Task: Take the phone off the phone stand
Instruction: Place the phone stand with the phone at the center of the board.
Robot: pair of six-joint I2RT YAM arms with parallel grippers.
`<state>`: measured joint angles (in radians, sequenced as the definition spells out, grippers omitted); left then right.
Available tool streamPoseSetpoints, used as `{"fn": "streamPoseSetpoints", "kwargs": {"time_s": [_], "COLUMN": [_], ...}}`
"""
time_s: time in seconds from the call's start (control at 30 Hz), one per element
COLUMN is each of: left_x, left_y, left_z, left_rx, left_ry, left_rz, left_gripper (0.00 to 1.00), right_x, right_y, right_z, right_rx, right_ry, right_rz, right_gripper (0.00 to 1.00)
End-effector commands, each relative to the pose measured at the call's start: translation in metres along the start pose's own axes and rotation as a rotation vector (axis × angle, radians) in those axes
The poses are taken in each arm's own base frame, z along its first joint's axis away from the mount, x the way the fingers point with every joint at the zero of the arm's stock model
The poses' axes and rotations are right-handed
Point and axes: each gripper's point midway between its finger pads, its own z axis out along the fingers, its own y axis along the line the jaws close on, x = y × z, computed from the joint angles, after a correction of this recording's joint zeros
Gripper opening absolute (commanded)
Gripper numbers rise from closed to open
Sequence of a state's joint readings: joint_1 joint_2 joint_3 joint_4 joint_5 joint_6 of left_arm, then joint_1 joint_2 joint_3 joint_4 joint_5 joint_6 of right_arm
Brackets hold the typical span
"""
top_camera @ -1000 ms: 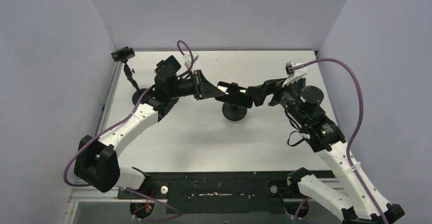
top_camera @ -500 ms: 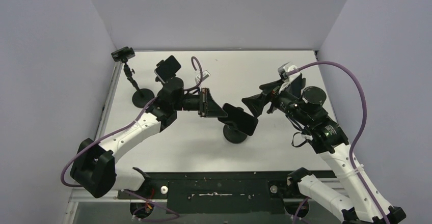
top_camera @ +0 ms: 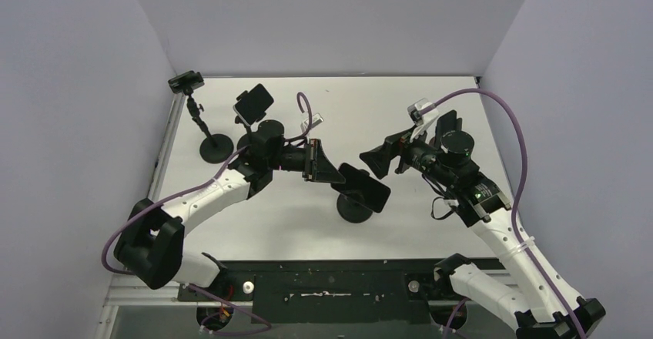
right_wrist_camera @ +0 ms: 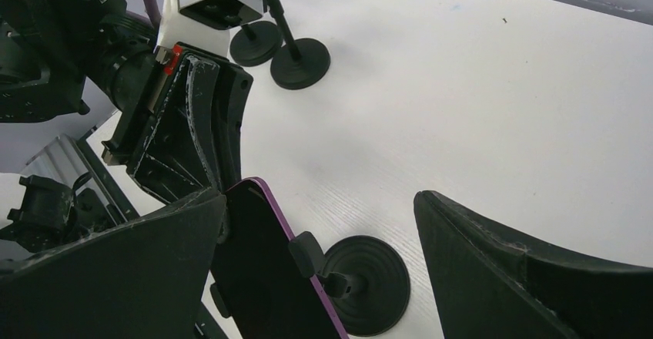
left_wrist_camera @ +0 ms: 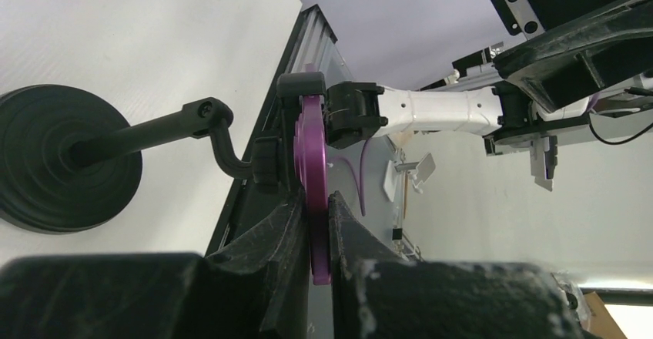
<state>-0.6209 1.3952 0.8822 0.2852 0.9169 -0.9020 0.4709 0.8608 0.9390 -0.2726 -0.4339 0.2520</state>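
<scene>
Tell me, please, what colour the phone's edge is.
The phone has a purple edge, seen best in the left wrist view.

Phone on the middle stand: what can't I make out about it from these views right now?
- Left wrist: the phone shows edge-on only, so both faces are hidden.
- Right wrist: its lower end is cut off by the bottom edge.
- Top external: the phone hides where it meets the stand.
</scene>
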Motion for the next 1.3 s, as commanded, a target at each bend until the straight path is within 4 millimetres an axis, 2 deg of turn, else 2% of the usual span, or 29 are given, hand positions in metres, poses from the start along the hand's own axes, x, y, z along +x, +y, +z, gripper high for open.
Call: {"fn": "streamPoseSetpoints", "kwargs": {"time_s": [0.0,0.3,0.57,0.93,1.03,1.13,1.27], "left_x": [-0.011,-0.009,-0.011,-0.023,-0.034,-0.046,-0.058], "left_y": [-0.025,-0.002,0.006,0.008,0.008,0.0,-0.009], "left_z": [-0.002,-0.001,-0.003,-0.009,-0.021,-0.036,-0.055], "left_rx": [0.082,0.006,-0.04,-0.074,-0.098,-0.099,-0.12], "left_ry": [-0.009,0.002,-0.008,-0.063,-0.122,-0.195,-0.281], "left_rz": [0.155,0.131,0.14,0.144,0.152,0.166,0.194], "left_gripper": [0.0,0.01,0.22,0.4,0.47,0.61,0.76], "right_x": [-0.019,-0.019,-0.018,-0.018,-0.023,-0.026,-0.029], "right_y": [0.0,-0.005,-0.007,-0.009,-0.02,-0.033,-0.061], "right_z": [0.002,0.005,0.005,0.007,0.006,0.005,0.0], "right_rx": [0.0,0.022,0.03,0.042,0.109,0.187,0.366], "right_ry": [-0.084,-0.084,-0.082,-0.081,-0.102,-0.122,-0.159], "right_rz": [-0.007,-0.009,-0.013,-0.005,0.013,0.032,0.133], "right_gripper": [1.0,1.0,1.0,1.0,1.0,1.0,1.0]}}
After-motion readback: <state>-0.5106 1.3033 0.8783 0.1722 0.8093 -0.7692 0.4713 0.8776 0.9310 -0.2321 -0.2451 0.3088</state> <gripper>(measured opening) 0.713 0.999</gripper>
